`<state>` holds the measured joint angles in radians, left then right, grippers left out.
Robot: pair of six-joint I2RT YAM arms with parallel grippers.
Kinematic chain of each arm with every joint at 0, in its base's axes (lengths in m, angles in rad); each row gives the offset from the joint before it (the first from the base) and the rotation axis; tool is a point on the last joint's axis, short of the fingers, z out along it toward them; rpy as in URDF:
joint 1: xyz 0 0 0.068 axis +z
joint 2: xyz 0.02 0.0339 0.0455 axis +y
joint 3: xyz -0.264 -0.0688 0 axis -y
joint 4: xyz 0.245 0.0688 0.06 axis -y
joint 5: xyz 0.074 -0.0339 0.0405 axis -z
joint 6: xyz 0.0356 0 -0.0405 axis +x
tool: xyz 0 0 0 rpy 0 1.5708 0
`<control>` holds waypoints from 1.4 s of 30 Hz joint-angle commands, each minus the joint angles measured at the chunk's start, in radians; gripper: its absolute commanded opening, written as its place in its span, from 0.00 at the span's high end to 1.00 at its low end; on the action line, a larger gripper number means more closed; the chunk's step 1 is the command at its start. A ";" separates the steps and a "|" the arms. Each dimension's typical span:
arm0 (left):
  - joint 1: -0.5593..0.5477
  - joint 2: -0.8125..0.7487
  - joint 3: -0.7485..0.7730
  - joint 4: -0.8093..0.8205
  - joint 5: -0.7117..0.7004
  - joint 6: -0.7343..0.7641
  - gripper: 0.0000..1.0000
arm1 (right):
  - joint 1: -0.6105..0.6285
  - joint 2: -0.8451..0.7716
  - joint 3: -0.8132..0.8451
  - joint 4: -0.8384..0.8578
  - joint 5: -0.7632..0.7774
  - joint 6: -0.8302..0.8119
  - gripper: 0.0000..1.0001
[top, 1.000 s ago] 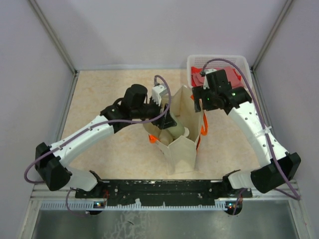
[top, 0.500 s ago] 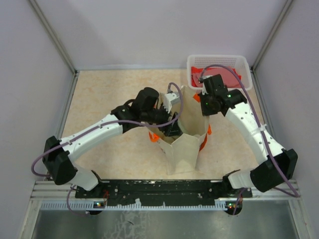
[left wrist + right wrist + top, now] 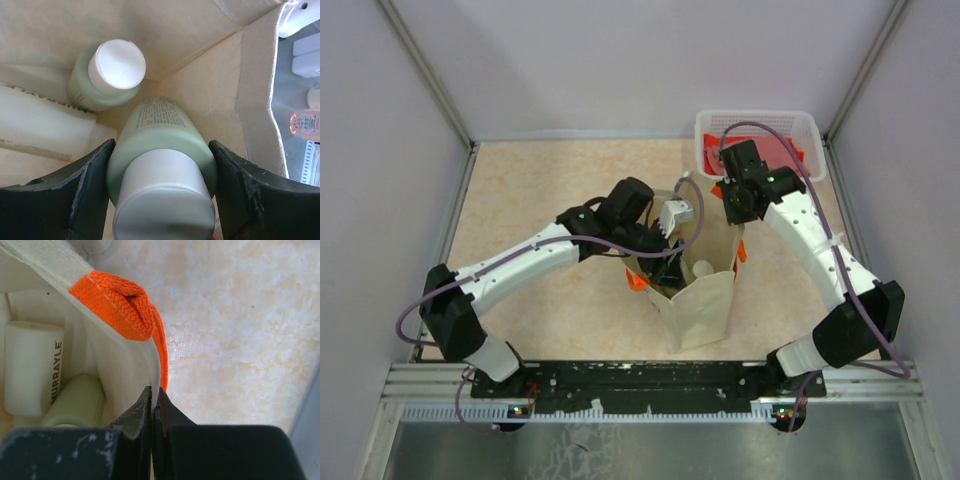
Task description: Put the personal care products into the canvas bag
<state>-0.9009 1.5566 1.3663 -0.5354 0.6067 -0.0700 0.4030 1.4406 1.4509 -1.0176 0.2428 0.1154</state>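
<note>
Overhead, both arms meet at the bag (image 3: 705, 305) standing on the worktop (image 3: 540, 190). Left wrist: the left end effector (image 3: 162, 167) grips a green bottle (image 3: 162, 135) inside the bag, above a standing bottle (image 3: 107, 75). Right wrist: the right end effector (image 3: 155, 395) pinches the rim (image 3: 142, 357). If it slips, the mouth could collapse and jam the release.

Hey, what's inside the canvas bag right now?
A sage-green bottle gripped by the left gripper, a second green bottle standing upright, and a cream bottle lying beside them. The floor of the canvas bag is covered, so anything lower cannot be seen.
</note>
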 commanded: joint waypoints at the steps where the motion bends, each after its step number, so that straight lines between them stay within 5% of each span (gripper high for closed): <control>1: -0.013 0.041 0.096 0.093 0.120 0.009 1.00 | -0.007 0.000 0.079 0.047 0.046 -0.006 1.00; 32: -0.033 0.245 0.145 0.237 0.139 0.004 0.94 | -0.007 -0.003 0.052 0.073 0.011 0.002 1.00; 37: -0.032 0.224 0.154 0.227 0.102 0.005 0.60 | -0.006 -0.006 0.045 0.070 0.010 0.007 0.99; 40: -0.033 0.213 0.165 0.217 0.096 0.006 0.04 | -0.007 -0.006 0.046 0.071 0.011 0.005 0.96; 42: -0.032 0.202 0.173 0.216 0.088 0.001 0.00 | -0.007 -0.006 0.048 0.071 0.009 0.005 0.95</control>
<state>-0.9287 1.8168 1.4822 -0.3798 0.6949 -0.0620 0.4030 1.4479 1.4689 -1.0012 0.2310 0.1177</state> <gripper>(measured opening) 0.972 0.042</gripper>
